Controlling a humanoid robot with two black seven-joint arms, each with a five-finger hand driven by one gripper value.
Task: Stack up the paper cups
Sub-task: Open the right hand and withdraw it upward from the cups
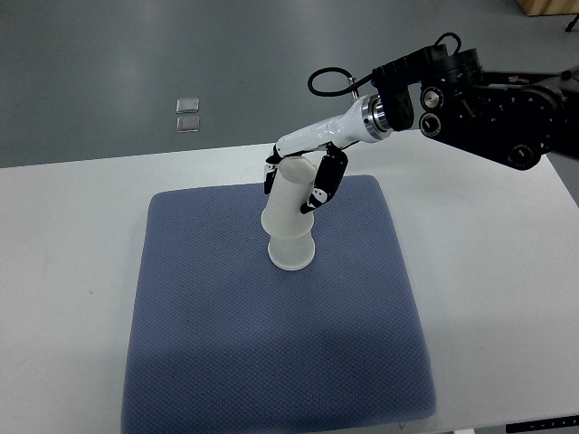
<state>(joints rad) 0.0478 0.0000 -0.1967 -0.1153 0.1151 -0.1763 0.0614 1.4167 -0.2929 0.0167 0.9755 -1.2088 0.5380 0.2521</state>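
Near edge of frame: blue mat (226,362) on the white table (63,271), bare across its lower half.

Mid-frame, just right of centre: lower paper cup (291,252) stands mouth-down on the mat. An upper paper cup (286,201), also inverted, sits over it, tilted with its top leaning toward upper right. Long axis of the pair runs near-vertical, slanting up-right toward the hand.

Right hand (303,174) grips the upper cup from above, dark fingers (327,177) wrapped on both sides of its closed end. Its arm comes in from the upper right. Left arm is out of frame, so the right is the only hand near.

Judgement: seating calls for straightening the tilt, then pressing down along the lower cup's axis.

Nothing on the mat blocks the way. Far, upper left: two small clear squares (188,115) on the grey floor, close together.
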